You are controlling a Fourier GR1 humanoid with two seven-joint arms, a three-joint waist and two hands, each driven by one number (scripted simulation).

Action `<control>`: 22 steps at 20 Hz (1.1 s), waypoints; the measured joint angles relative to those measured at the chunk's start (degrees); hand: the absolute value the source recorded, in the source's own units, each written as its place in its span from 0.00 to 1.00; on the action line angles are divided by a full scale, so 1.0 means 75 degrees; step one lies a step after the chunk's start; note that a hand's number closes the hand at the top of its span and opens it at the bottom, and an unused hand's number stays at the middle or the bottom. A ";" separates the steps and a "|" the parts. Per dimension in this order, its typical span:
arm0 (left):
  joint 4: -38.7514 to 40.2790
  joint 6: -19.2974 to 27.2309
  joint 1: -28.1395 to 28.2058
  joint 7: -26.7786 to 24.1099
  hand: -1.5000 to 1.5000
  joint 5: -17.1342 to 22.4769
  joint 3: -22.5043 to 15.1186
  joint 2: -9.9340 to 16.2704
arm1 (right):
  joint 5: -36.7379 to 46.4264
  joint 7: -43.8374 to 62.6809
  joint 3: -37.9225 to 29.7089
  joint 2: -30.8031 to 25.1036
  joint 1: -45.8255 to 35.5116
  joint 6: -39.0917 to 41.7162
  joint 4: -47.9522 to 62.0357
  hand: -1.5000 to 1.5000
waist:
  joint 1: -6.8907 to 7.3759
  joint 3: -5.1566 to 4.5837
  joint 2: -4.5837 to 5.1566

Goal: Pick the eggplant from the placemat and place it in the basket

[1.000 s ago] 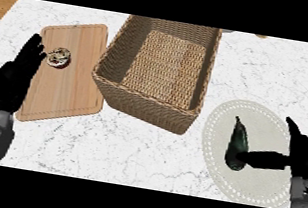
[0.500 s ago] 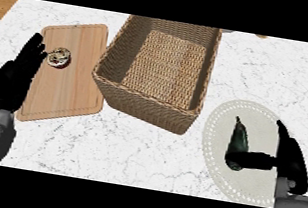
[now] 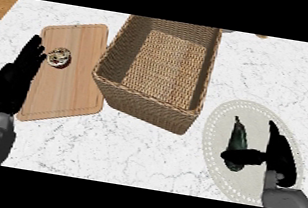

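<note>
Resting at the near left edge, the left hand point(image 3: 5, 83) shows its fingers spread and upright, holding nothing; it seems parked out of the way, since the work lies on the other side. Just right of it lies a wooden cutting board point(image 3: 67, 79) with 1 small round object point(image 3: 58, 57) on its far end, too small to identify.

At the centre stands the wicker basket point(image 3: 109, 76), long, open-topped and set at a slight angle, with nothing visible inside. Its near right corner sits just beside the pale round placemat point(image 3: 259, 117), so the carry should be short.

On the placemat's left half lies the eggplant point(image 3: 237, 144), dark and slim, stem pointing far. The right hand point(image 3: 277, 155) comes in from the near right, its thumb reaching across the eggplant's near end while the fingers stand straight beside it on the right. That looks like a hand set to close round the eggplant; whether the thumb already touches it I cannot tell. The eggplant is not yet lifted.
</note>
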 measured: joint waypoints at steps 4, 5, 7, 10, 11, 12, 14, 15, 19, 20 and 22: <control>0.0171 -0.0055 -0.0062 -0.0125 0.50 -0.0106 0.0045 -0.0108 | 0.0088 -0.0070 -0.0190 0.0054 0.0025 0.0139 0.0104 0.00 | -0.0007 0.0000 -0.0001; 0.0202 -0.0067 -0.0101 -0.0107 0.50 -0.0123 0.0066 -0.0117 | 0.0132 -0.0088 -0.0163 0.0097 0.0184 0.0154 -0.0019 0.00 | -0.0011 -0.0003 -0.0001; 0.0211 -0.0150 -0.0140 -0.0092 0.50 -0.0096 0.0156 -0.0101 | 0.0211 -0.0231 -0.0231 0.0210 0.0118 0.0137 0.0212 0.00 | -0.0008 -0.0003 -0.0003; 0.0166 -0.0251 -0.0039 -0.0160 0.50 -0.0088 0.0219 -0.0127 | 0.0205 -0.0458 -0.0413 0.0272 -0.0016 0.0183 0.0588 0.00 | 0.0001 -0.0009 -0.0011; 0.0123 -0.0199 -0.0096 -0.0088 0.50 -0.0145 0.0200 -0.0160 | 0.0221 -0.0550 -0.0422 0.0318 0.0009 0.0179 0.0659 0.00 | 0.0001 -0.0012 -0.0015; 0.0118 -0.0186 -0.0082 -0.0110 0.50 -0.0186 0.0185 -0.0204 | 0.0228 -0.0594 -0.0473 0.0356 -0.0094 0.0202 0.0797 0.00 | 0.0001 -0.0014 -0.0020; 0.0266 -0.0218 -0.0116 -0.0203 0.50 -0.0215 0.0212 -0.0236 | 0.0310 -0.0570 -0.0454 0.0461 -0.0160 0.0253 0.0834 0.00 | -0.0001 -0.0017 -0.0022; 0.0139 -0.0227 -0.0062 -0.0097 0.50 -0.0225 0.0194 -0.0253 | 0.0356 -0.0522 -0.0452 0.0494 -0.0191 0.0293 0.0832 0.00 | 0.0002 -0.0015 -0.0020; 0.0163 -0.0325 -0.0115 -0.0090 0.50 -0.0186 0.0307 -0.0204 | 0.0407 -0.0736 -0.0465 0.0650 -0.0212 0.0282 0.1149 0.00 | 0.0008 -0.0062 -0.0062; 0.0182 -0.0407 -0.0060 -0.0151 0.50 -0.0132 0.0380 -0.0146 | 0.0354 -0.0778 -0.0480 0.0681 -0.0221 0.0320 0.1201 0.00 | 0.0008 -0.0076 -0.0073; 0.0282 -0.0305 -0.0324 0.0024 0.50 -0.0208 0.0360 -0.0168 | 0.0274 -0.0923 -0.0476 0.0657 -0.0199 0.0457 0.1225 1.00 | -0.0010 -0.0105 -0.0088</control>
